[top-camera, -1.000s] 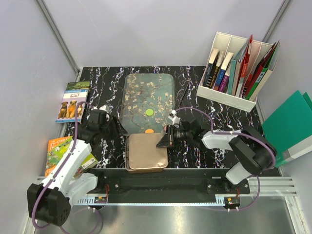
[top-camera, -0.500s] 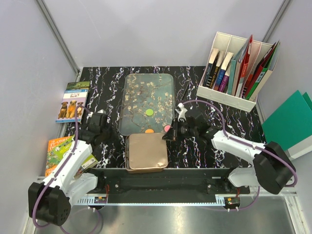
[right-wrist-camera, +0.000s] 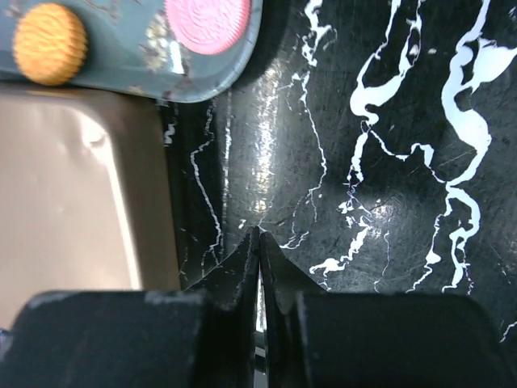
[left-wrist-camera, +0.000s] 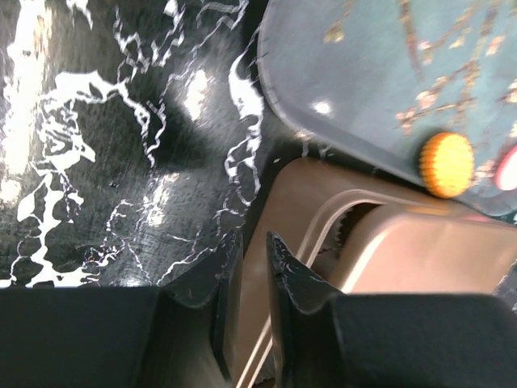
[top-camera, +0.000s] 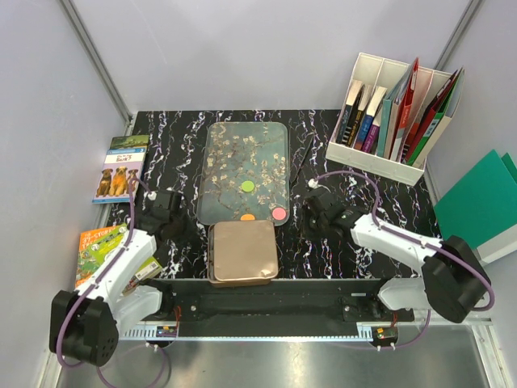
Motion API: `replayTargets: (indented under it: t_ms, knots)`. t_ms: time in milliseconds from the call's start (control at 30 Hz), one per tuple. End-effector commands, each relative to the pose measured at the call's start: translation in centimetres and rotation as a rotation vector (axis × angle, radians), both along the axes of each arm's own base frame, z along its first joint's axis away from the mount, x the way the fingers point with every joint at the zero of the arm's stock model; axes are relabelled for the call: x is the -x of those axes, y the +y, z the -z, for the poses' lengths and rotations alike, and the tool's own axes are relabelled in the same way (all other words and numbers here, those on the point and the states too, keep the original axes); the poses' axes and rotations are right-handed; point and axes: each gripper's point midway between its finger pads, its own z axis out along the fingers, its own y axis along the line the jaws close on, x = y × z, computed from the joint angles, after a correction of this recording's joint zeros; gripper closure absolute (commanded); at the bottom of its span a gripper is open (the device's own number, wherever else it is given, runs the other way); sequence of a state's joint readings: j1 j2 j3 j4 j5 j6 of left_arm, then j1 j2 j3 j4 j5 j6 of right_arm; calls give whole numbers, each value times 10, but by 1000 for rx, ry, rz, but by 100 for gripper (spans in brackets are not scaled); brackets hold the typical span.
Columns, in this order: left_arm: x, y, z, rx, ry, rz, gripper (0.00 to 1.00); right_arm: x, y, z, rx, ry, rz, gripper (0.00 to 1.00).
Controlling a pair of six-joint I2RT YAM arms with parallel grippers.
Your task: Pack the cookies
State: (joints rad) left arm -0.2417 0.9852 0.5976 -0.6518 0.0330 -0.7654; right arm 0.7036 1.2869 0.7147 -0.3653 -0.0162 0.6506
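One black marbled table [top-camera: 178, 137] holds everything. Biggest item on it is a white file rack [top-camera: 380, 162] full of books at the back right corner, w/ a green folder [top-camera: 481, 202] leaning beyond the right edge.

Next, a blossom-patterned tray [top-camera: 242, 153] [left-wrist-camera: 363, 65] [right-wrist-camera: 121, 69] lies mid-table, reaching to near the back edge. A tan tin [top-camera: 242, 252] [left-wrist-camera: 404, 250] [right-wrist-camera: 73, 186] with its lid askew sits at the front edge, just beside the tray's near end; can't tell if they touch.

A dog book [top-camera: 121, 168] and a green booklet [top-camera: 97, 246] lie along the left edge.

L claw [top-camera: 174, 218] [left-wrist-camera: 249, 267] is low over bare table btw. the booklet and the tin, its fingers a narrow slit apart, nothing in them. From above it's clear of the tin.

R claw [top-camera: 305, 220] [right-wrist-camera: 258, 242] is over bare table just right of the tray's front right corner, fingertips pressed together, empty.

Three cookies lie on the tray, all flat:
- pink cookie [top-camera: 279, 213] [right-wrist-camera: 208, 14] in the front right corner
- orange cookie [top-camera: 247, 217] [left-wrist-camera: 446, 164] [right-wrist-camera: 50, 32] near it by the front rim
- green cookie [top-camera: 248, 186] farther back, approx. mid-tray
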Motion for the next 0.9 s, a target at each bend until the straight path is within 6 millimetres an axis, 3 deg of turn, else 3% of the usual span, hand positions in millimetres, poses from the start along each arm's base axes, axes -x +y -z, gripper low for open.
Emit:
replayTargets:
  t_ms: [0,533,867]
  knots:
    - [2,-10,11,35,16,2,80,1,12,1,-6,17,-44,92]
    - [10,-23,22,73,24,23,83,17,74,9,-49,79,-209,92]
    - [12,-32,22,97,24,43,83,21,87,12,-57,94,-238,92]
